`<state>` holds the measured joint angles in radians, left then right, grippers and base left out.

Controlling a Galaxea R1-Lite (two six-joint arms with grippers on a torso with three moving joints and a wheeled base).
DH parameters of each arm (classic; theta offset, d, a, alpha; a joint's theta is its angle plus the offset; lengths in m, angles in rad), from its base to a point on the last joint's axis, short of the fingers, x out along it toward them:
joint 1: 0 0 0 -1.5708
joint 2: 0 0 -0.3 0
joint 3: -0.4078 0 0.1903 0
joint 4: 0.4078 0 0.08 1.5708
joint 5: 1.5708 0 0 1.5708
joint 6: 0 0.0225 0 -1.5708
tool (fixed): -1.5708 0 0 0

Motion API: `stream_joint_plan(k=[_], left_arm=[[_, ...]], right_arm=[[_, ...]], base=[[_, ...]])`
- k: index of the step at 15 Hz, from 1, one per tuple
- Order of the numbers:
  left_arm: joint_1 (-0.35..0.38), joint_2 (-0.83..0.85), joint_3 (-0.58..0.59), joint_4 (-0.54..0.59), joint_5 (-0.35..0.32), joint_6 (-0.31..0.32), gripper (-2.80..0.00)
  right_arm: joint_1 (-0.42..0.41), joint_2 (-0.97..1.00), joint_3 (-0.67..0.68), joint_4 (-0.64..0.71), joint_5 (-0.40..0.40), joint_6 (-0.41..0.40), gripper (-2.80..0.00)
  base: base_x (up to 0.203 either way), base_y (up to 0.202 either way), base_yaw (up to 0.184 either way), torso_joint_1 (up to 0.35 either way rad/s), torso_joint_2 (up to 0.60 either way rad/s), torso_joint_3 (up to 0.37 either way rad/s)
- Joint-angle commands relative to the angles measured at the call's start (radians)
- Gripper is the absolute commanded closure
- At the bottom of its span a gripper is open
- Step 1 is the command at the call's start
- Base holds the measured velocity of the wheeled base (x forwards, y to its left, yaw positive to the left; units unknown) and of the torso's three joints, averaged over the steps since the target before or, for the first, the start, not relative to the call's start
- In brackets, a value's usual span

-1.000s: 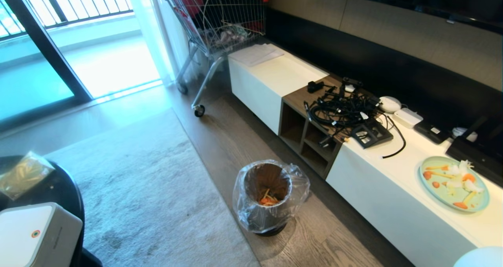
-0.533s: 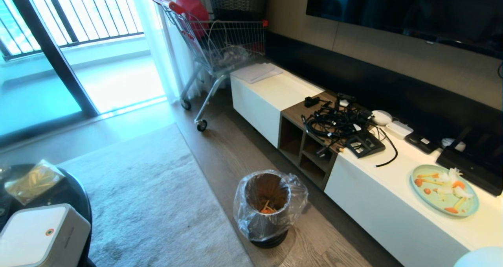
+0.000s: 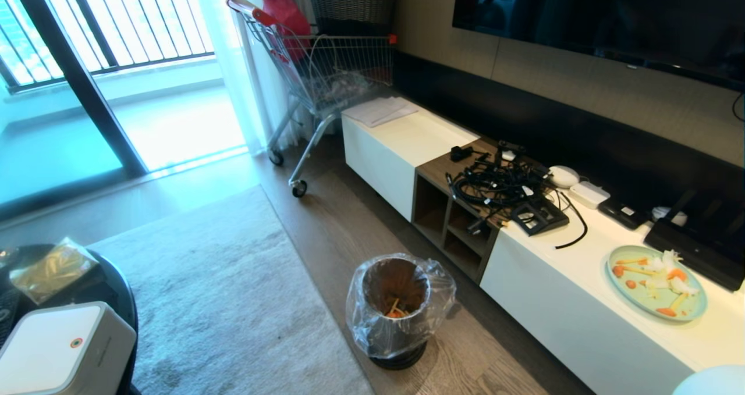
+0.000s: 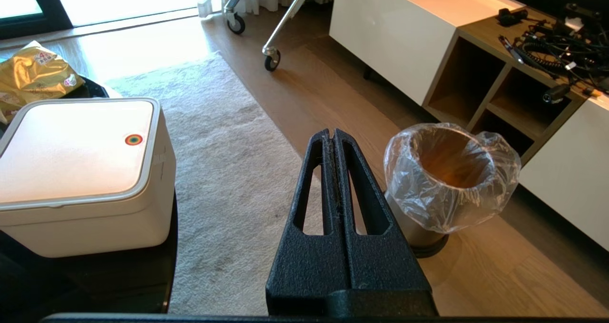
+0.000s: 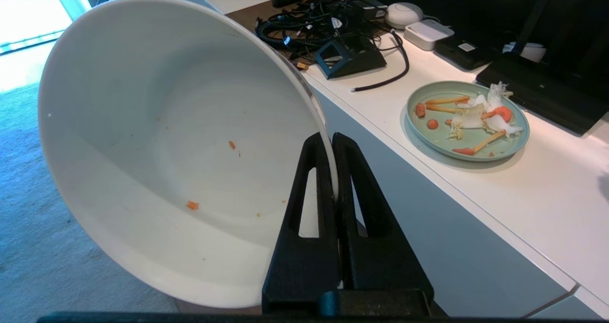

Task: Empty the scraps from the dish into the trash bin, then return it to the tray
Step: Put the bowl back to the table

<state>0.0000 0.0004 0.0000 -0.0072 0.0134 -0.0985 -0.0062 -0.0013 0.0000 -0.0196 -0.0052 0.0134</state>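
Observation:
My right gripper point(image 5: 331, 140) is shut on the rim of the dish point(image 5: 157, 137), a deep white bowl held tilted on its side. Only tiny orange crumbs point(image 5: 192, 205) cling inside it. A sliver of the dish point(image 3: 711, 381) shows at the head view's lower right corner. The trash bin point(image 3: 396, 308), metal with a clear plastic liner, stands on the wood floor beside the low cabinet, with orange scraps point(image 3: 396, 311) at its bottom. My left gripper point(image 4: 331, 133) is shut and empty, hanging left of the trash bin point(image 4: 447, 180). The tray is out of view.
A pale green plate point(image 3: 656, 281) with food bits lies on the white low cabinet point(image 3: 582, 302), past a tangle of black cables point(image 3: 500, 185). A white boxy container point(image 3: 58, 348) sits on a black round table point(image 4: 95, 280). A shopping cart point(image 3: 326, 63) and a grey rug point(image 3: 221, 302) lie beyond.
The whole head view has shifted: the camera has tipped upward, so the bin and cabinet sit lower in the picture and the wall screen shows. The things themselves have not moved.

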Motion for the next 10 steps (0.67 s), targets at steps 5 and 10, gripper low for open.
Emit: stream_joint_plan(k=[5, 10], left_arm=[[0.0, 0.0, 0.0, 0.0, 0.0, 0.0, 0.0], [0.0, 0.0, 0.0, 0.0, 0.0, 0.0, 0.0]], right_arm=[[0.0, 0.001, 0.0, 0.0, 0.001, 0.0, 0.0], [0.0, 0.001, 0.0, 0.0, 0.0, 0.0, 0.0]], base=[[0.0, 0.0, 0.0, 0.003, 0.0, 0.049], [0.0, 0.0, 0.0, 0.0, 0.0, 0.0]])
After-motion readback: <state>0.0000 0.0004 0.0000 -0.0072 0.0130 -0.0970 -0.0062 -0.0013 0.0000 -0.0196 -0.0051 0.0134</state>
